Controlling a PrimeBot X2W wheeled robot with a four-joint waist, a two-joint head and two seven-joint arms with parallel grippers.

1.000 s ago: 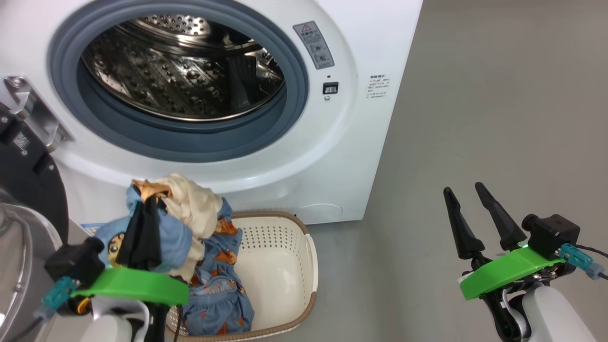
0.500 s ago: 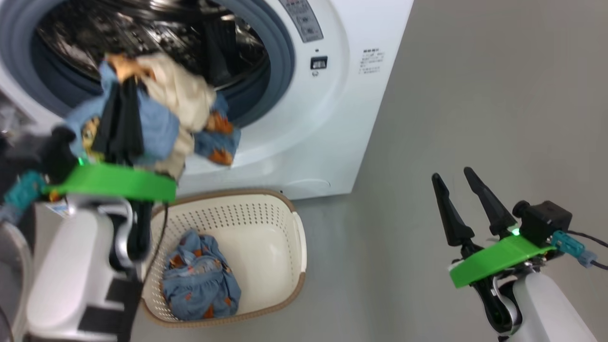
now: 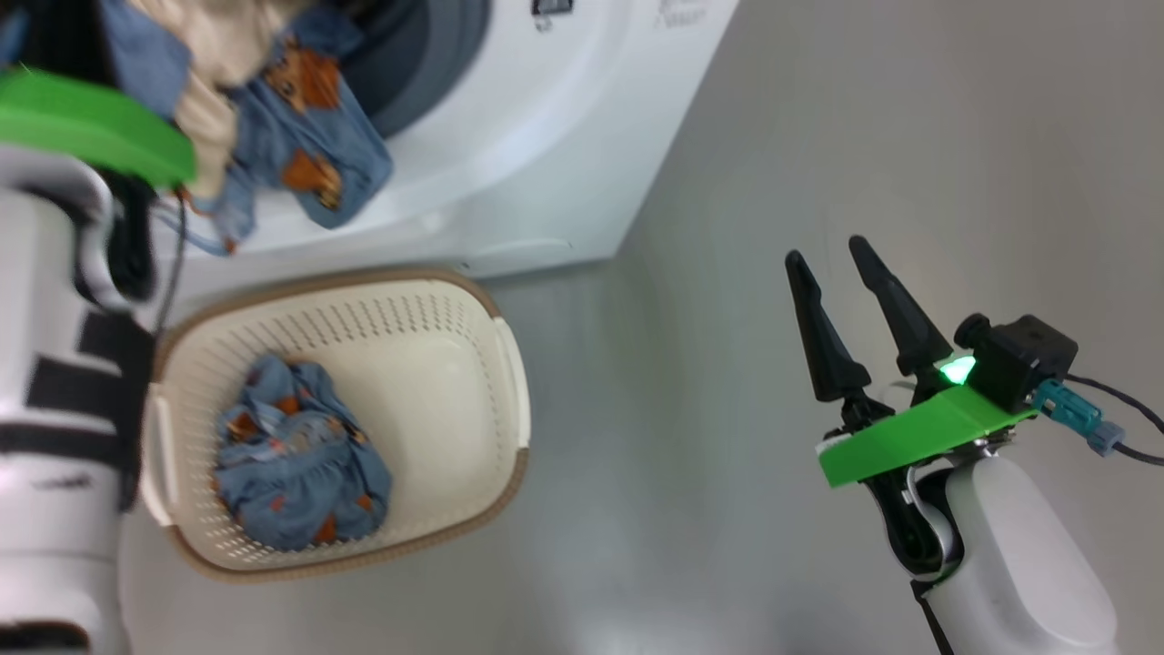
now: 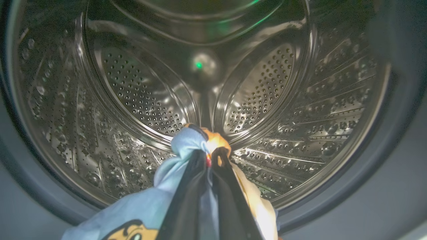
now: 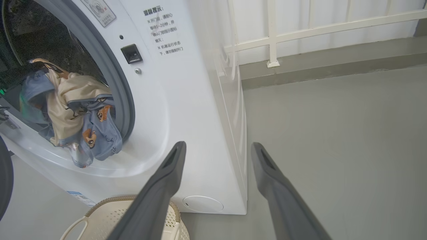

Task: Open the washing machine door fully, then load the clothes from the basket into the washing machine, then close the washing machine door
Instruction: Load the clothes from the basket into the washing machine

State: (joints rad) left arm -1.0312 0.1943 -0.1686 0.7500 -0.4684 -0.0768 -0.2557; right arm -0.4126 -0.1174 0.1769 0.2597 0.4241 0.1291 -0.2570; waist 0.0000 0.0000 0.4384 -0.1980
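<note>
The left gripper point(image 4: 208, 156) is clamped tight on a bundle of the clothes point(image 5: 71, 110), held at the mouth of the washing machine point(image 5: 186, 100), left of the right wrist view. If released here, the hanging blue tail would likely drag the bundle back out onto the floor, or get trapped when the machine is shut. The bundle's long axis runs from the pinched knot, pointing into the drum point(image 4: 267, 83), down to that tail outside the rubber ring point(image 5: 116, 83). One blue garment point(image 3: 296, 473) lies in the basket point(image 3: 509, 364), lower left of the head view. The right gripper point(image 3: 825, 252) stands wide open and empty.
</note>
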